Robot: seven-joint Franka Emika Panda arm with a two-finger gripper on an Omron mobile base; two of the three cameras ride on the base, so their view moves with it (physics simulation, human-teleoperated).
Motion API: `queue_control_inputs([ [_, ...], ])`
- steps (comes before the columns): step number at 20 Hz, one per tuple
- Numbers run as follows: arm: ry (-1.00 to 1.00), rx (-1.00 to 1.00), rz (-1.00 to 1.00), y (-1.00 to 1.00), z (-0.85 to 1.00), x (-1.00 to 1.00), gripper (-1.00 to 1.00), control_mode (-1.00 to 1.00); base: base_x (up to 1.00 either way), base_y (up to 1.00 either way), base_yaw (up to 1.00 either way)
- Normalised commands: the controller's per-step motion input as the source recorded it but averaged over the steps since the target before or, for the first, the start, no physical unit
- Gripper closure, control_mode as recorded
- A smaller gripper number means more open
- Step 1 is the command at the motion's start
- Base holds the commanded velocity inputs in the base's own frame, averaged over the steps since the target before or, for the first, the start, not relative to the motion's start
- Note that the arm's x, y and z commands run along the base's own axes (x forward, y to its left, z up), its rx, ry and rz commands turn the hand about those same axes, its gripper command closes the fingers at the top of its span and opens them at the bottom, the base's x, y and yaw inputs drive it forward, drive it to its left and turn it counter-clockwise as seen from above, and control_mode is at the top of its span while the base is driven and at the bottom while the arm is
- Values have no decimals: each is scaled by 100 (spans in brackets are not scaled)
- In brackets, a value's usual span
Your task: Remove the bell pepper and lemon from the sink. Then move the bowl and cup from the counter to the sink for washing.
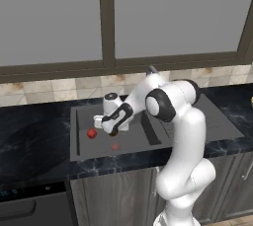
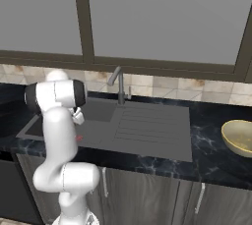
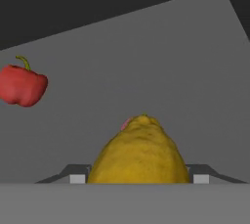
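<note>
You have the lemon (image 3: pixel 140 152) sitting right between the gripper (image 3: pixel 136 178) fingers, which stand wide on either side of it and appear to press its flanks; judged from the hand view, it looks held. The gripper is inside the sink (image 1: pixel 133 147), over the basin floor, so the lemon is not out yet. Off to the gripper's left in the hand view, well apart from it, the bell pepper (image 3: pixel 22 85) lies on the basin floor; from the left base view you see it (image 1: pixel 92 133) just beside the hand, still in the basin.

So nothing of the task is finished: the first fruit is only in hand, and the second is untouched. Far from the gripper, past the ribbed drainboard, the bowl (image 2: pixel 239 137) waits on the counter (image 2: pixel 211 157). You cannot make out the cup from these views.
</note>
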Motion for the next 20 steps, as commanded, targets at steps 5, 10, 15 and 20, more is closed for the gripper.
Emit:
queue_control_inputs([
  [5,0,0,0,0,53,-33,100,-100,0,0,0],
  [10,0,0,-2,0,56,-31,100,-100,0,0,0],
  [15,-4,0,-1,0,48,-35,100,-100,0,0,0],
  [20,-6,8,-4,1,39,-44,100,-100,0,0,0],
])
